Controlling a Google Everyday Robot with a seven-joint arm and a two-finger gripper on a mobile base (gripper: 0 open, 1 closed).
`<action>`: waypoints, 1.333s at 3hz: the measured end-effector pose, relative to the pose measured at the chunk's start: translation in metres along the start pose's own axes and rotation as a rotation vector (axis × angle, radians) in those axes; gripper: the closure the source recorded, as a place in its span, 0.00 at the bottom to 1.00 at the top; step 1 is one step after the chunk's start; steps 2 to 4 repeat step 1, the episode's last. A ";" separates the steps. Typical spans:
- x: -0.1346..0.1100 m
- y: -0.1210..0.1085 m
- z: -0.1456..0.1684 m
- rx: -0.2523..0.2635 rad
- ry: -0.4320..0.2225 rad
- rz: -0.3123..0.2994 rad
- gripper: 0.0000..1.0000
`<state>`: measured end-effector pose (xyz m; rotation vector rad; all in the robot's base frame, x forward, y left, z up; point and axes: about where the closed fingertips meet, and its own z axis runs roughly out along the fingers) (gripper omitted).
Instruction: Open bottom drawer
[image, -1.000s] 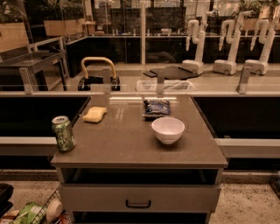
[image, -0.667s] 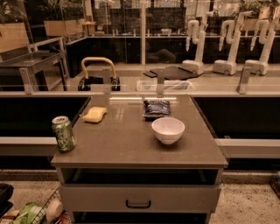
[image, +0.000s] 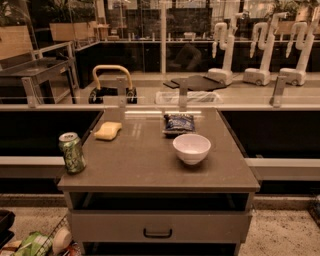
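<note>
With the pincer showing nowhere in view and its state impossible to tell, the drawer (image: 210, 226) is sitting shut below the desk's (image: 145, 167) front edge, so the approach seems pending: reaching its handle (image: 157, 233), gripping, pulling straight out.

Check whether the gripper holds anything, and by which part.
Cannot tell: the gripper is out of view. Nothing touches the drawer handle.
</note>
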<state>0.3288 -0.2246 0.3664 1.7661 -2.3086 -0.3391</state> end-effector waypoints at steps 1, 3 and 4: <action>-0.002 0.054 -0.090 0.051 -0.031 0.099 0.00; -0.002 0.054 -0.090 0.051 -0.031 0.099 0.00; -0.002 0.054 -0.090 0.051 -0.031 0.099 0.00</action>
